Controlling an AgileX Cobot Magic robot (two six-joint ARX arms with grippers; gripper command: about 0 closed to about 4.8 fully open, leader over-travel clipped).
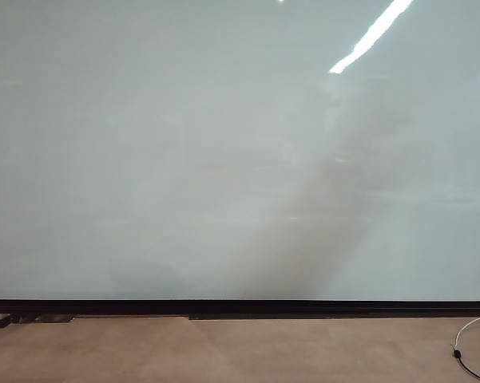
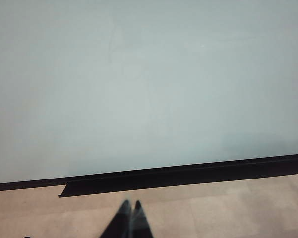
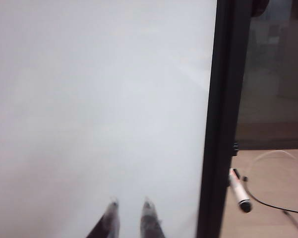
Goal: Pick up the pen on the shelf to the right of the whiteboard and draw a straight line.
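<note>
The whiteboard (image 1: 224, 159) fills the exterior view, glossy and pale, with no line showing on it and neither gripper in sight. In the right wrist view the pen (image 3: 239, 190), a short white marker with a dark tip, lies just past the board's black side frame (image 3: 220, 124). I cannot make out the shelf under it. My right gripper (image 3: 130, 203) faces the whiteboard (image 3: 99, 99), open by a small gap with nothing between the fingertips, well short of the pen. My left gripper (image 2: 131, 203) is shut and empty over the tan floor, below the whiteboard (image 2: 149, 89).
A thin black strip (image 1: 240, 306) runs along the board's bottom edge, with a black ledge (image 2: 139, 184) under it. A white cable (image 1: 463, 351) curls on the tan floor at the right, and a dark cable (image 3: 272, 204) runs beside the pen.
</note>
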